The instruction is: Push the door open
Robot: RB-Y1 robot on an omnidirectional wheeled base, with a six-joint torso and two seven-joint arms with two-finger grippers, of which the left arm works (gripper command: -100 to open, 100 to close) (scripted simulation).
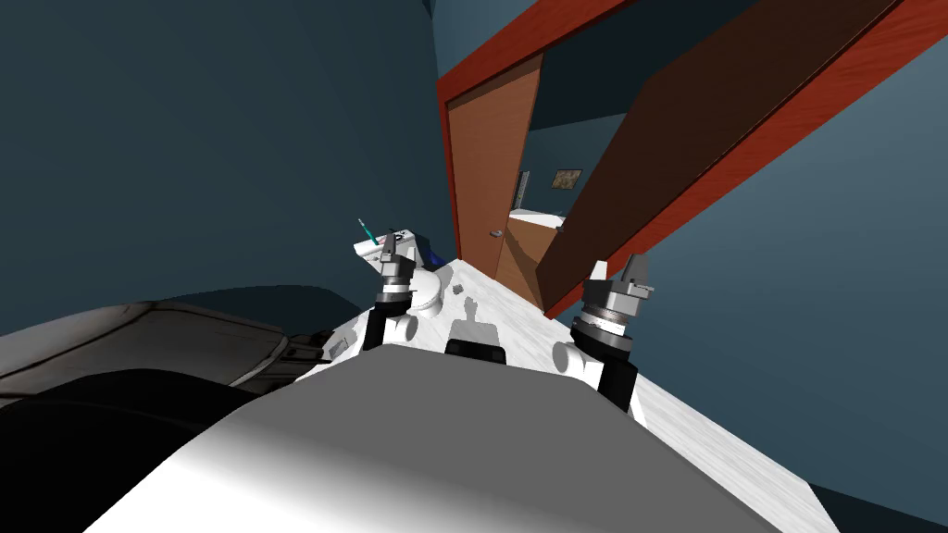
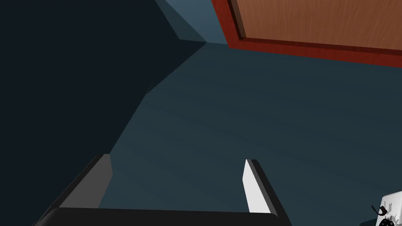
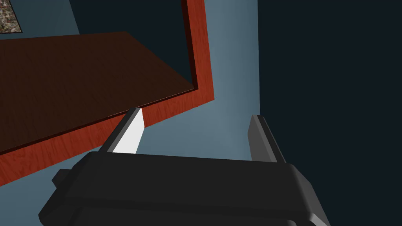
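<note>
Nearest on the left lies a grey tub (image 1: 139, 347) with a black inside. A white marbled floor (image 1: 731, 444) runs from the near right toward the doorway.

The left hand (image 1: 393, 242) is raised above a white toilet (image 1: 429, 296). Just beyond it a white block (image 1: 372, 250) stands against the dark blue left wall (image 1: 231, 139), with a teal stick (image 1: 367, 229) rising from it. In its wrist view the left hand (image 2: 176, 161) is released, its fingers wide apart with nothing between them. It points at blue wall beside the red frame (image 2: 314, 51).

The right hand (image 1: 634, 268) is raised near the low end of a dark brown panel (image 1: 694, 130) that lies along the right side of the frame. It is released too (image 3: 196, 113), holding nothing. One fingertip (image 3: 131, 135) lines up with the frame's red edge, but I cannot tell whether it touches. Nor can I tell whether that dark panel is the frame's inner face or a second leaf.

Farther off, at the left side of the frame, stands the door (image 1: 491, 176), a lit brown panel with a small grey handle (image 1: 496, 233) near its right edge. It stands shut, with a gap between it and the dark panel. Through the gap show a white-topped brown unit (image 1: 537, 219) and a small picture (image 1: 567, 178) on a far blue wall. The toilet and the white block sit left of the doorway, near the door's foot.
</note>
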